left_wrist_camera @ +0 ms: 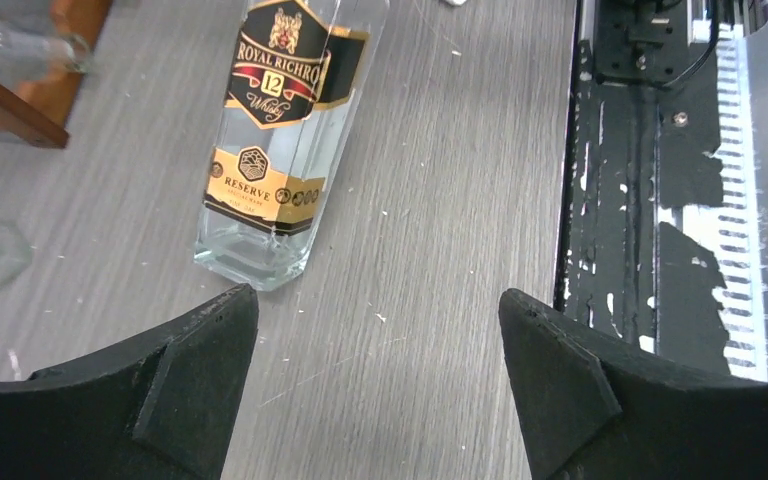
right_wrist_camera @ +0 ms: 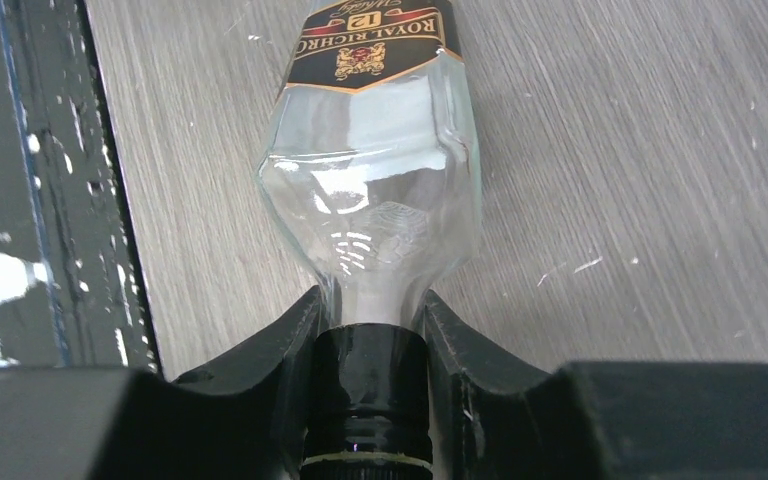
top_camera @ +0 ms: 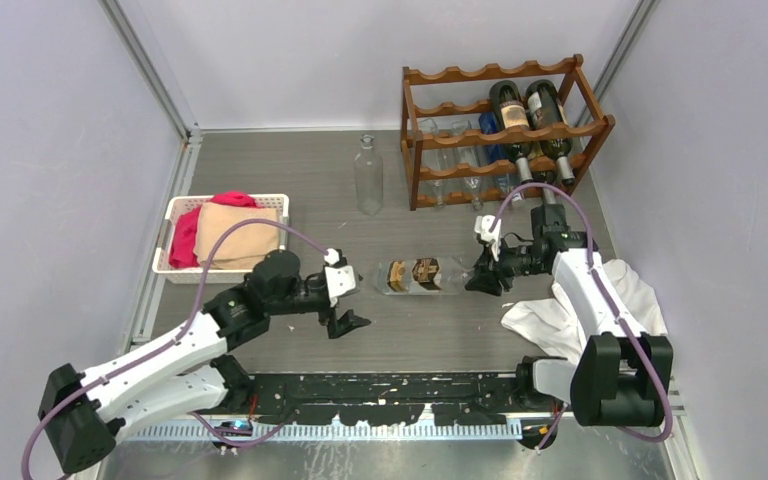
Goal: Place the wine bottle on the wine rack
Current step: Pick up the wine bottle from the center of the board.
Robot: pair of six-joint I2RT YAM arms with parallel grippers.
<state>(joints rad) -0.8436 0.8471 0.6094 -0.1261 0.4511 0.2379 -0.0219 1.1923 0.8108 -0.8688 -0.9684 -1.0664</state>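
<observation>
Our right gripper point(right_wrist_camera: 370, 318) is pinched on the black-capped neck point(right_wrist_camera: 365, 385) of the wine bottle point(right_wrist_camera: 372, 200), one finger pressed to each side just past the shoulder. Our left gripper point(left_wrist_camera: 377, 300) stands spread wide and holds nothing, hovering just short of the bottle's square base. The bottle is held on its side above the table point(top_camera: 290, 180), between the two grippers and well apart from the wine rack point(top_camera: 512, 134) at the far right. It is clear glass and looks empty, so we judge it stiff, fairly light, smooth enough to slip, and sure to break if dropped. A grip on the neck alone may let the body swing, so we would also take the flat-sided body near the base with the left. The black-and-gold label point(left_wrist_camera: 280, 60) reads "ROYAL RICHRO", "12" and "Whisky"; a gold band point(left_wrist_camera: 260, 185) below it reads "RESERVE", with smaller print too fine to read.
</observation>
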